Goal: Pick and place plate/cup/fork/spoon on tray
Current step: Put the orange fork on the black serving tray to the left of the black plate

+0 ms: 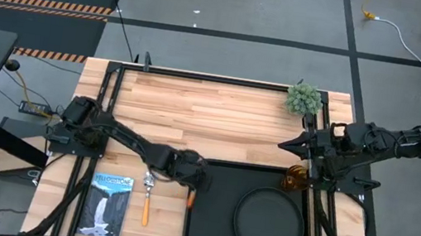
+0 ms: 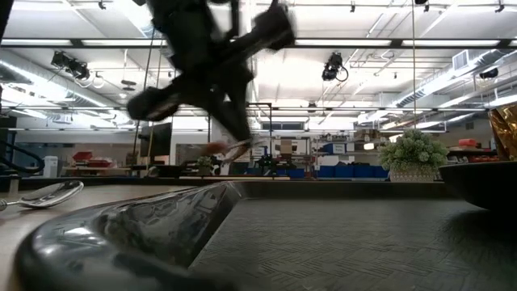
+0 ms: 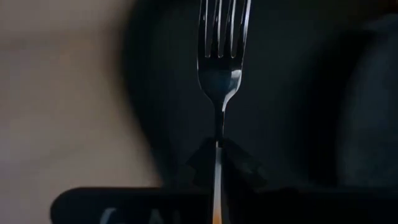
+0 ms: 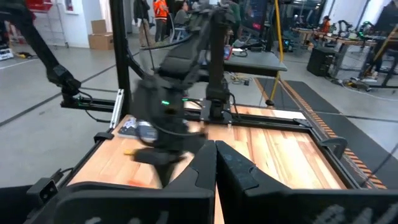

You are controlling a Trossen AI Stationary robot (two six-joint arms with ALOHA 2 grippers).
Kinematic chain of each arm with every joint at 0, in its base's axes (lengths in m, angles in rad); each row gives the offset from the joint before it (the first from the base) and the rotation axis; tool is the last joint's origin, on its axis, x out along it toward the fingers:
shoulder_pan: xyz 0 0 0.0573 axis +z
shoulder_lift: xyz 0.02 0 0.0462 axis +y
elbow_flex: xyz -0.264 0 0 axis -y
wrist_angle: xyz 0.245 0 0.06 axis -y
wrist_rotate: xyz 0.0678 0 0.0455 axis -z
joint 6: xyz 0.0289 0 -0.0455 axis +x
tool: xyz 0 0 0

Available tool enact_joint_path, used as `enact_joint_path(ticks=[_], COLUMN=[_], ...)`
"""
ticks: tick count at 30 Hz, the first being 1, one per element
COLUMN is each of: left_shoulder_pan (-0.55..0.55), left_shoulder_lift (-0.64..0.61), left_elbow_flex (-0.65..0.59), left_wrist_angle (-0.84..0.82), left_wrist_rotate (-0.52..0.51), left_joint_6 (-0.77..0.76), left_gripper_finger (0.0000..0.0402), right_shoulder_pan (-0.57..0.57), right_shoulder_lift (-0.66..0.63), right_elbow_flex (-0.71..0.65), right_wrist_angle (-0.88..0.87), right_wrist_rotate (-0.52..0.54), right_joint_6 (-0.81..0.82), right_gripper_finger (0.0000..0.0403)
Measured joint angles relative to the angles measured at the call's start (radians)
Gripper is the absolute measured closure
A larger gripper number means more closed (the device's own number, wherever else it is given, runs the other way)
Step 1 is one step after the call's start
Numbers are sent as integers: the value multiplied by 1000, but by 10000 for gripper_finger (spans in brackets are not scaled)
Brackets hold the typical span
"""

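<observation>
At the tray's left rim: the left gripper (image 1: 191, 184) is seen carrying the fork (image 3: 222, 56), pinched by its stem with the tines pointing out ahead over the dark tray (image 1: 206, 234).
Left gripper state: closed tight on the fork, with only the thin stem between the fingertips; the orange handle end (image 1: 190, 201) is seen below the gripper.
Right gripper (image 4: 214, 163): parked at the table's right edge, near the cup (image 1: 295, 179); its fingers are pressed together with nothing held.
Plate (image 1: 267, 219): already lying in the tray's right half.
Spoon (image 1: 146, 199): lying on the wood left of the tray, beside a booklet (image 1: 108, 204), not yet moved.
Cup: standing in the tray's upper right corner, at the rim.
Risk, slip: the narrow stem could pivot or slide in the pinch, since so little metal is gripped.
Risk, placement: a release made too near the rim could leave the fork propped on the raised edge or fallen back onto the table.
</observation>
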Motion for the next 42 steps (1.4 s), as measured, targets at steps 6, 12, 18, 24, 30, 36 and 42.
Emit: enact_joint_path(ticks=[6,12,18,24,30,36,42], left_shoulder_pan=[-69,-124,-143,-141,-137,-134,-130], left_shoulder_lift=[56,103,169,287,397,439,462], left_elbow_flex=[1,21,208,406,550,585,584], left_wrist_angle=[261,379,215,30,-29,-62,-74], left_wrist_rotate=[-54,-141,-161,-191,-165,-136,-126], left_joint_6=[-72,-138,-100,-134,-111,-140,-172], left_gripper_finger=[383,384,385,385,385,375,364], right_shoulder_pan=[0,0,0,0,0,0,0], right_shoulder_lift=[-20,-29,-36,-50,-53,-42,-33], right_elbow_flex=[0,0,0,0,0,0,0], right_wrist_angle=[-21,-24,-27,-26,-27,-31,-27], right_wrist_rotate=[6,6,5,4,2,1,1], right_joint_6=[0,1,1,9,11,13,12], right_gripper_finger=[394,394,394,394,394,394,394])
